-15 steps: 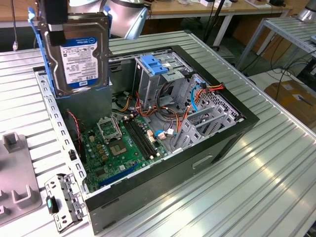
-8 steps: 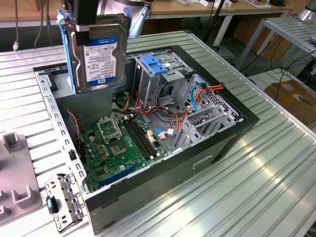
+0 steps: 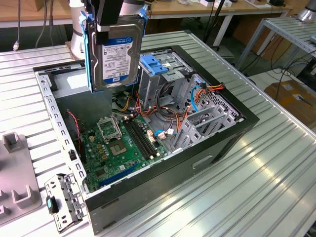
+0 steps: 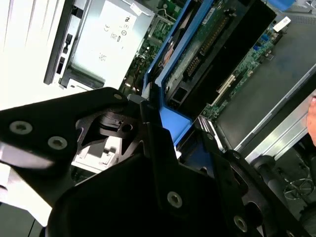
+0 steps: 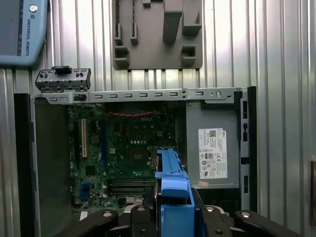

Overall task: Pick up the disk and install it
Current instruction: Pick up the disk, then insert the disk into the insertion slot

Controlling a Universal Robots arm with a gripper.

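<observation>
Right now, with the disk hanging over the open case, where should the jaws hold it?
Probably where they grip now: the top end of the disk, on its blue carrier, coming from above. It hangs upright, leaving its lower end free.

Blue-framed silver disk (image 3: 116, 54) held upright, aloft.

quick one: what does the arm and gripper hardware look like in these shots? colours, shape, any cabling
The gripper is matte black: flat, angular linkage plates joined by round silver screw heads, as both wrist views show. In the exterior view its body is a black block, beside a rounded silver-grey arm link. I can't make out cabling or markings on it.
</observation>
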